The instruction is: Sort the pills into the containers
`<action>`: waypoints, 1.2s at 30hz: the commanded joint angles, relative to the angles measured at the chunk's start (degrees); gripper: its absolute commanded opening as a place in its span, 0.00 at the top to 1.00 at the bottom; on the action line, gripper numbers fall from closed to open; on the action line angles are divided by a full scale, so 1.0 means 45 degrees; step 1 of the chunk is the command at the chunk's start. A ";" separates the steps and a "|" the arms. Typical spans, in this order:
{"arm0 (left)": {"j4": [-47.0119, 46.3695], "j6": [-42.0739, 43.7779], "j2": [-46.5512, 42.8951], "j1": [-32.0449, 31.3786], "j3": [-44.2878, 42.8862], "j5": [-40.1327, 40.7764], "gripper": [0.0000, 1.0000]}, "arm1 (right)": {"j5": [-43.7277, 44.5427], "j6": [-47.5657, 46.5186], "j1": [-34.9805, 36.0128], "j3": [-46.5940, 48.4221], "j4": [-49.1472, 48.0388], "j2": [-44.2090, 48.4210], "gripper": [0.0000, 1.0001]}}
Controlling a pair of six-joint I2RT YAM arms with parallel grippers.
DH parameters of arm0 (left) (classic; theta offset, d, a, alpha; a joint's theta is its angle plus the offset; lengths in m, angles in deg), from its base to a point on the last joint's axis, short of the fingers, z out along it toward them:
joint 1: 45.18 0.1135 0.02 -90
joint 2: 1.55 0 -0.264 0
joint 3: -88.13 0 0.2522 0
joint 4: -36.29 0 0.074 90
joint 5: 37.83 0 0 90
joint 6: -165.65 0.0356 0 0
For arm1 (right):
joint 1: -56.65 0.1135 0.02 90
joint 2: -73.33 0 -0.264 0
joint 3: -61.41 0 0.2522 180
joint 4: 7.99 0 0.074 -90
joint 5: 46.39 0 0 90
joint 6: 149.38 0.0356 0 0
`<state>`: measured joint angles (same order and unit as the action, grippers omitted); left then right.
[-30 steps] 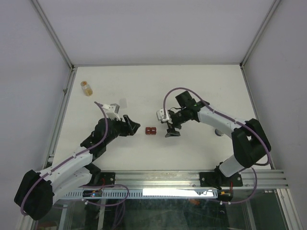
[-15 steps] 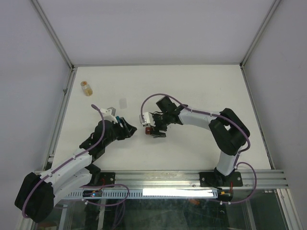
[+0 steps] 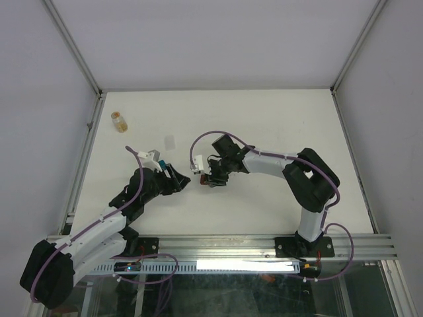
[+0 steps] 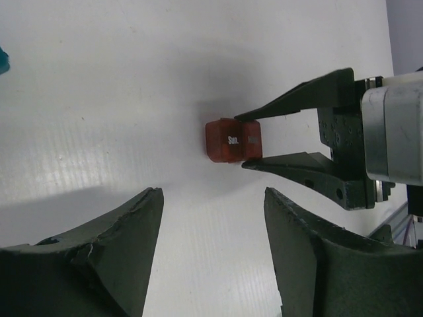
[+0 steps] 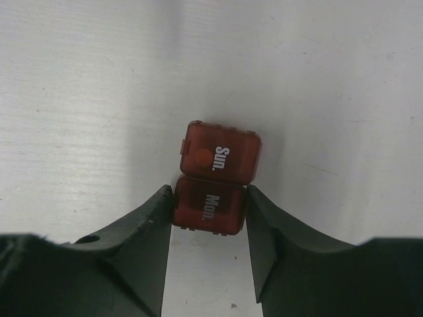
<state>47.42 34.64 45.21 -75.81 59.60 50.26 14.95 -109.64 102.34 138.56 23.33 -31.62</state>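
Right wrist view, finding one: my right gripper (image 5: 210,195) is clenched on the dark red container (image 5: 221,158). One finger presses each side of the compartment lettered "Mon." The compartment lettered "Sun." sticks out beyond my fingertips, ungripped. An orange spot shows through the "Sun." lid. I cannot tell whether it is a pill or a mark on the plastic. Nothing can be made out through the "Mon." lid. The container's underside is hidden, so I cannot tell whether it rests on the white table (image 5: 79,79) or hangs just above it.

Left wrist view, finding two: my left gripper (image 4: 211,198) stands released, with only bare table between its fingers. The container lies ahead of it, apart from both fingertips. From this side only the "Sun." lettering reads clearly. The second lid is shadowed between my right fingers. A teal sliver (image 4: 2,61) shows at the left edge, cut off by the frame, and too little of it appears to tell its shape.

Top external view, finding three: the container sits near the table's middle, between my two grippers and largely covered by my right wrist. A small amber vial (image 3: 118,121) stands well apart, near the far left corner. Its contents are too small to read.
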 commanded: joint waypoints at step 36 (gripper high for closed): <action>-1.0703 -0.3476 0.7592 -0.1937 -0.2491 -0.5989 0.34 | -0.4524 -0.1918 -0.2920 -0.3582 0.1179 0.8154 0.75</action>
<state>-4.74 15.77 78.72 -83.50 51.54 22.02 -3.41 -117.60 89.25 122.08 29.87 3.53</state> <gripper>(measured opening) 0.690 0.464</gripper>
